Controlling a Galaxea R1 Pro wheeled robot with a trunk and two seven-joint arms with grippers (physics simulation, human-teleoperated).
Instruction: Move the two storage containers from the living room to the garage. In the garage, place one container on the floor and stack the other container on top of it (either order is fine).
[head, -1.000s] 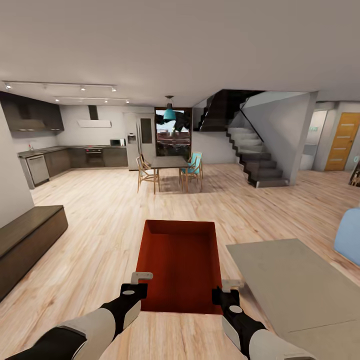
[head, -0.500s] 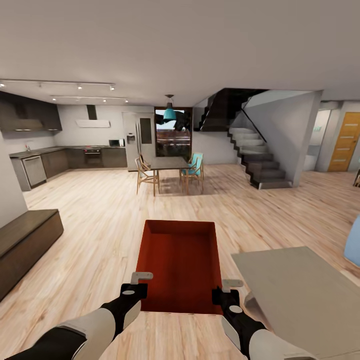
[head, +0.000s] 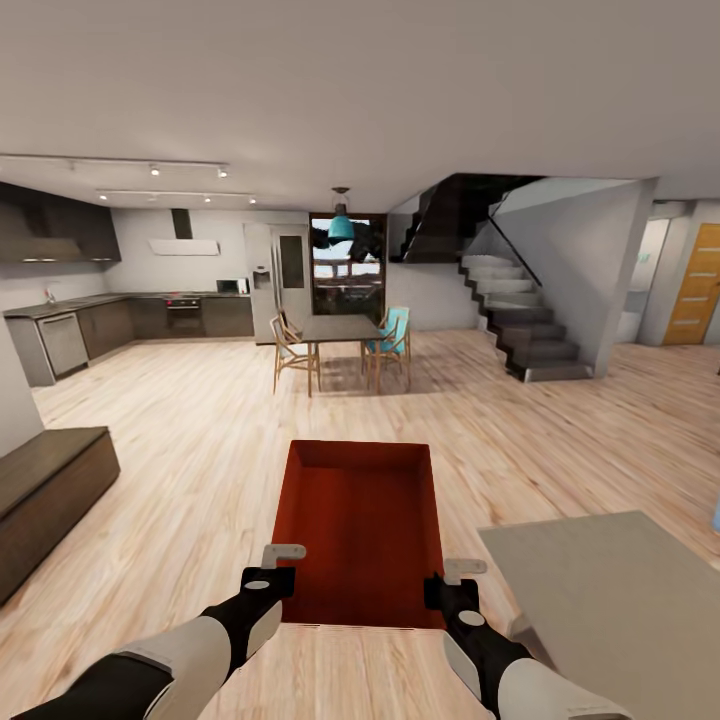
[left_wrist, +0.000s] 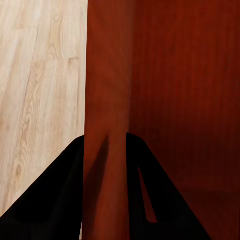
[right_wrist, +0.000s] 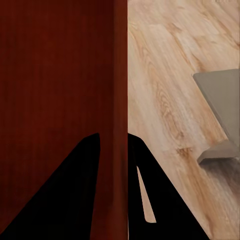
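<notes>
Fingers of left gripper (head: 283, 562) and right gripper (head: 460, 576) pinching opposite walls of storage container (head: 362, 530), grey surface (head: 620, 610) lying at 4 o'clock, dining table (head: 335, 326) standing at 12.

You carry the storage container (head: 360, 535) directly in front of you, above the plank floor (head: 200, 470). The left gripper (head: 272, 562) straddles the container's left wall, one finger inside and one outside; the right gripper (head: 452, 578) straddles the right wall likewise. A low table (head: 620, 610) lies to your right, just beside the right arm. A bench (head: 45, 495) stands at far left. Ahead, the dining table (head: 338, 328) sits between chairs. The kitchen counter (head: 130, 310) runs behind it to the left. The staircase (head: 525, 320) rises ahead right, and a door (head: 700, 285) stands beyond it.
</notes>
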